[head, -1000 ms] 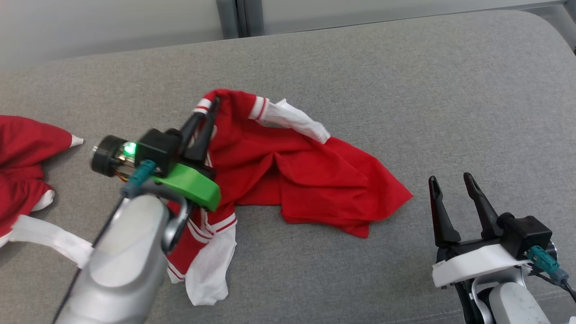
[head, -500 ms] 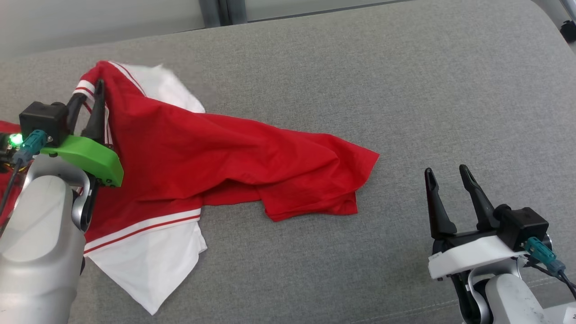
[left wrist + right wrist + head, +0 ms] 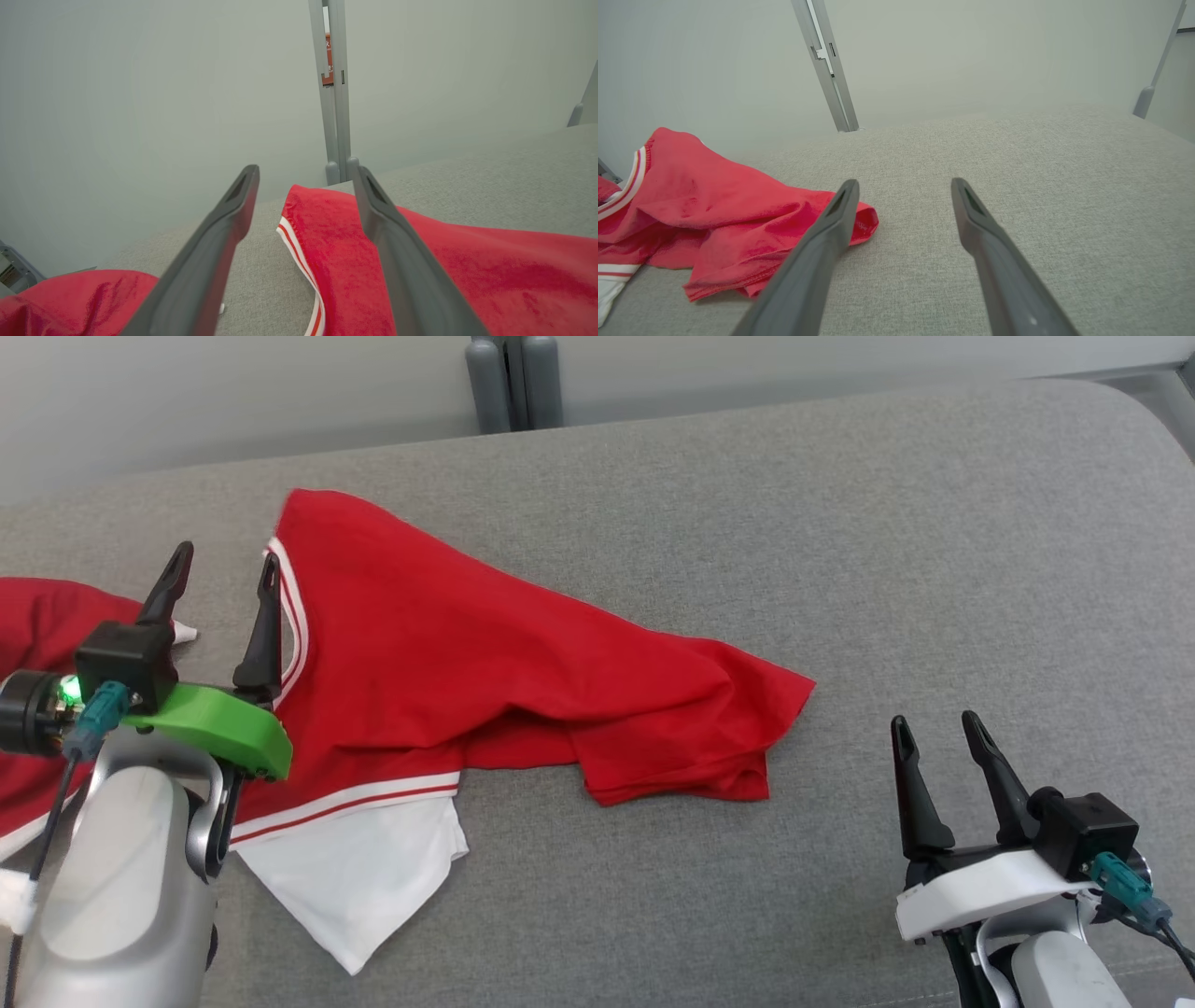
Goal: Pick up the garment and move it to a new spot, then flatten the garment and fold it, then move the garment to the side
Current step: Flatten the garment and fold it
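Observation:
The garment [image 3: 467,653] is a red shirt with white striped trim and a white sleeve, lying rumpled on the grey cushion [image 3: 840,523] left of centre. My left gripper [image 3: 224,565] stands open at the shirt's left edge, its right finger over the striped trim, nothing between the fingers. In the left wrist view the garment [image 3: 444,266] lies under the open left gripper [image 3: 303,175]. My right gripper [image 3: 934,723] is open at the lower right, apart from the cloth. The right wrist view has the garment [image 3: 714,214] left of the open right gripper [image 3: 903,184].
A second red and white cloth [image 3: 47,616] lies at the far left edge, behind my left arm. A grey wall with a metal post [image 3: 509,383] runs behind the cushion.
My left gripper has dragged the garment leftward, then opened and let go of the striped edge. The cloth has dropped flat. The camera shifted. The right gripper stayed put.

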### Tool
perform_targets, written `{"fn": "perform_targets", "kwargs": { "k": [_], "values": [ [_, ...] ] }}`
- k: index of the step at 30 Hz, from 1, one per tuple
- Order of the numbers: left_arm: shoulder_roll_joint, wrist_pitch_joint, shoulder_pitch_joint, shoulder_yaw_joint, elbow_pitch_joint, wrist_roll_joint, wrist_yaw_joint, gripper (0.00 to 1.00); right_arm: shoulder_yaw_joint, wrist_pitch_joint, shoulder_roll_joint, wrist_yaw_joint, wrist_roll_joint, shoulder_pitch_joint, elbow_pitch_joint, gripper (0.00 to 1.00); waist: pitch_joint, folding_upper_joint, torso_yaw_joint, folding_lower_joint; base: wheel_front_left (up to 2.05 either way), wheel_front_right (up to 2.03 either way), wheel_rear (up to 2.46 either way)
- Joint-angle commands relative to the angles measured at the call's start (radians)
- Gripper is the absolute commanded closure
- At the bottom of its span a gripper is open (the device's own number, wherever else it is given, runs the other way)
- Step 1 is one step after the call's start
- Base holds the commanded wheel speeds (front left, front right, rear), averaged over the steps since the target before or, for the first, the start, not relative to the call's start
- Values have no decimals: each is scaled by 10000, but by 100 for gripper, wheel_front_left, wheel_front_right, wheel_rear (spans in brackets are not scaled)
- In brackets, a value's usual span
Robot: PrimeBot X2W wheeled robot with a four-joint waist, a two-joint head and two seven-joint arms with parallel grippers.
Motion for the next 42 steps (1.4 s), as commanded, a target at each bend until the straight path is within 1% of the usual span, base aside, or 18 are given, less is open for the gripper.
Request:
{"fn": "perform_targets", "kwargs": {
  "k": [1,3,9,19,28,34,42],
  "values": [
    [-61,-3,390,151,-275,77,95,0,-18,-33,-14,-14,-36,147,14,0,-453,0,406,0,0,0,0],
    [-263,-3,1146,434,-954,181,175,0,-79,-33,-18,-14,-55,323,34,0,-730,0,609,0,0,0,0],
    [-709,-3,2636,969,-2060,389,303,0,-157,-33,-32,-14,-102,606,15,0,-1139,0,917,0,0,0,0],
    [-1487,-3,4580,1710,-3248,737,432,0,-176,-33,-63,-14,-164,885,-27,0,-1565,0,1256,0,0,0,0],
    [-1958,-2,5428,2296,-3868,901,266,0,-219,-33,-77,-14,-183,993,-47,0,-1715,0,1465,0,0,0,0],
    [-2126,-2,5706,2497,-3955,962,91,0,-197,-33,-73,-14,-195,1079,-44,0,-1728,0,1534,0,0,0,0],
    [-2290,-2,5774,2649,-3910,1132,-10,0,-149,-33,-106,-14,-137,1086,28,0,-1710,0,1535,0,0,0,0]
  ]
}}
